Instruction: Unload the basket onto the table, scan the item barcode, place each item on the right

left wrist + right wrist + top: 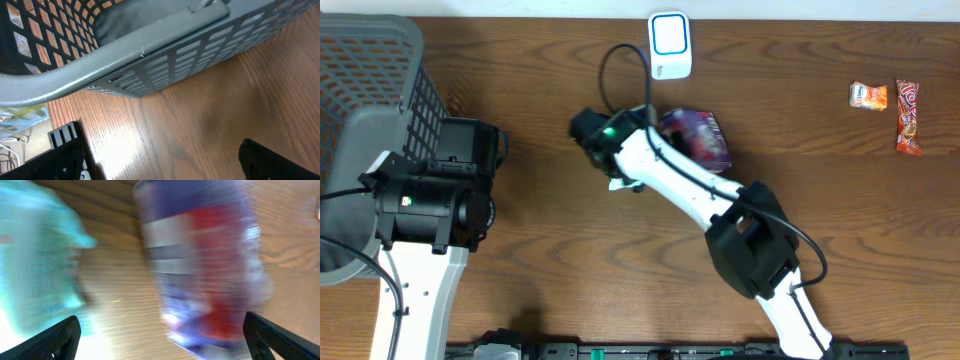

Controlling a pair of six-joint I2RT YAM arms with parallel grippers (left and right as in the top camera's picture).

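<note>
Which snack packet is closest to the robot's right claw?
The purple packet, lying just beside the right gripper. The small orange packet and the long red packet sit far away, side by side.

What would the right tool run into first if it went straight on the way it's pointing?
Probably the purple and red packet, just ahead of the open right tool; blur hides the gap.

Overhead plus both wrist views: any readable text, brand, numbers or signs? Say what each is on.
No text can be read in any view.
purple packet: printed, but too small overhead and motion-blurred in the right wrist view.
orange wrapper: print too small.
red wrapper: print too small.
scanner: only a blue square outline, no words visible.
</note>
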